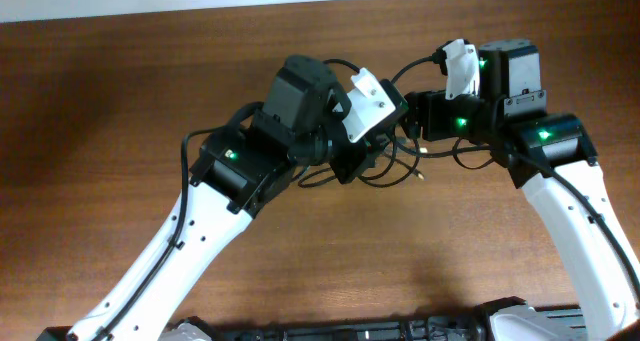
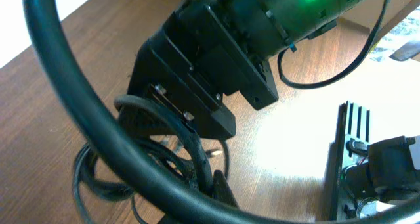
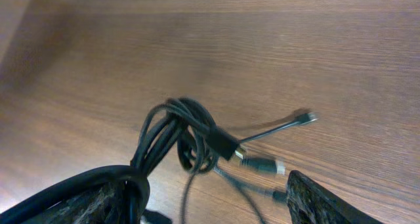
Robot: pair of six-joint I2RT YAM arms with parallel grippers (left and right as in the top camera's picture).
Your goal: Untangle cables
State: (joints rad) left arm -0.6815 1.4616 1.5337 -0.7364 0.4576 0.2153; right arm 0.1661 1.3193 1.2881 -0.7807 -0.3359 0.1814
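Both arms converge upper centre over tangled cables; right gripper spread wide, left gripper shut.

Bundle of black cables knotted on wooden table, plug ends fanning right. Jaws of right gripper spread wide, strands passing one finger.
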